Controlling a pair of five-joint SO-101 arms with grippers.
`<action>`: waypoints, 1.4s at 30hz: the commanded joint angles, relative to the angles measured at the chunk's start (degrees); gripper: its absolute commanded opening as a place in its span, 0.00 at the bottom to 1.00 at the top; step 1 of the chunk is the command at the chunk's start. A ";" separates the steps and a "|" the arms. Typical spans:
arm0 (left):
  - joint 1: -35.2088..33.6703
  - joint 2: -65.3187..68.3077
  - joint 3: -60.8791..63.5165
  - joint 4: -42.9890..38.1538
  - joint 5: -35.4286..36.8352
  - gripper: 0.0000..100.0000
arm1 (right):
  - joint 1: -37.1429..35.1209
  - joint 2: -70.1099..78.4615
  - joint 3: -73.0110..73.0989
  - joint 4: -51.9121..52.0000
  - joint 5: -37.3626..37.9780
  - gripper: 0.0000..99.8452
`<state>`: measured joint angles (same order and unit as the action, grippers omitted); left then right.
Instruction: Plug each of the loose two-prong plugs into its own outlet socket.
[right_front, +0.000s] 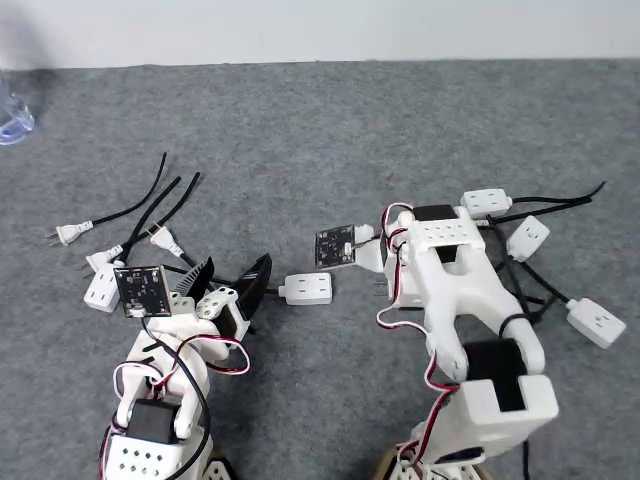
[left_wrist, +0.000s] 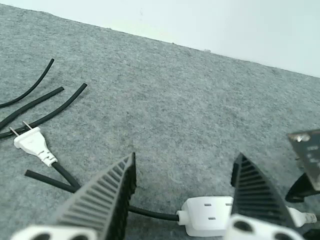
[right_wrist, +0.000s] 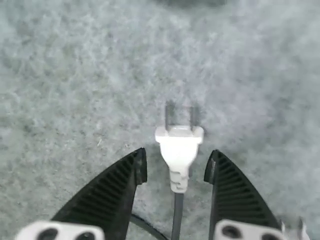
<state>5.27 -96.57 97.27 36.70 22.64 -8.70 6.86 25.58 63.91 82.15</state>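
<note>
right end effector (right_wrist: 177, 152) straddles a white plug (right_wrist: 178, 140)

The desk (right_front: 300, 120) is speckled grey. The plug (right_wrist: 179, 145) is white on a black cord (right_wrist: 176, 217); the outlet socket (left_wrist: 207, 216) is white. The left gripper (left_wrist: 185, 160) and right gripper (right_wrist: 177, 151) are ribbed black, on white arms (right_front: 470, 290) with red wires (right_front: 225, 345).

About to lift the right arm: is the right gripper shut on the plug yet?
No, the right gripper is open, straddling the plug with a gap on each side.
</note>
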 joint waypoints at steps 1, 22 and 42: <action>0.00 0.00 -0.40 0.26 0.18 0.29 | -0.75 1.01 -2.99 -1.63 1.14 0.20; 0.00 0.00 -0.40 0.26 0.18 0.29 | -2.77 2.15 -3.08 -1.63 1.58 0.05; 2.46 0.00 -0.40 0.26 0.26 0.29 | -5.05 1.01 -3.08 -1.27 -7.21 0.01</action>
<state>5.63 -96.57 97.27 36.79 22.64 -12.13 9.76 24.97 62.51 78.64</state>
